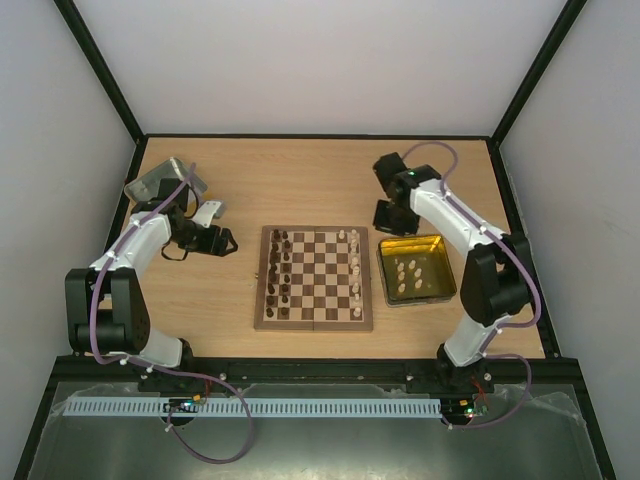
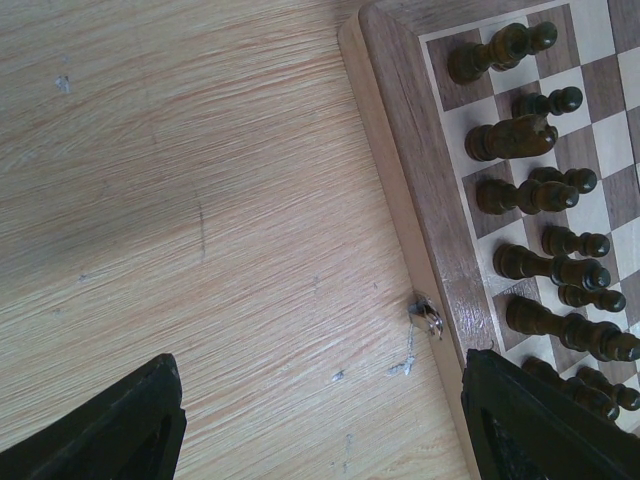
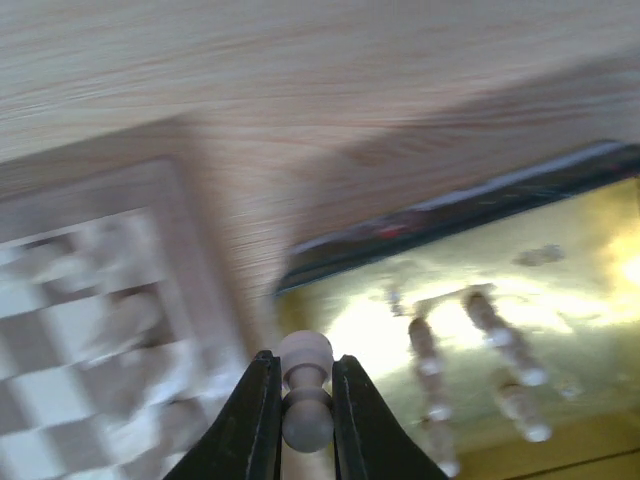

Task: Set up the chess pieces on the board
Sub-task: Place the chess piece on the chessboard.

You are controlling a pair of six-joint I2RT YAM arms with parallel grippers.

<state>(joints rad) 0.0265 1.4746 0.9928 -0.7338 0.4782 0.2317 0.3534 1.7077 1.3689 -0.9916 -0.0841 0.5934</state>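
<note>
Right pincer (image 3: 303, 362) clamps pale pawn (image 3: 306, 415), pinched at thin neck under round head. Pawn tiny, light, hard, smooth; could slip. Board (image 3: 90, 280) to its left, yellow tray (image 3: 590, 290) right. Left pincer (image 2: 320, 420) spread wide, holds nothing, dark pieces (image 2: 540, 195) right of it.

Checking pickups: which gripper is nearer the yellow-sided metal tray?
Right. The right gripper is by the tray, at its far edge; the left gripper is beyond the wooden chessboard.
</note>
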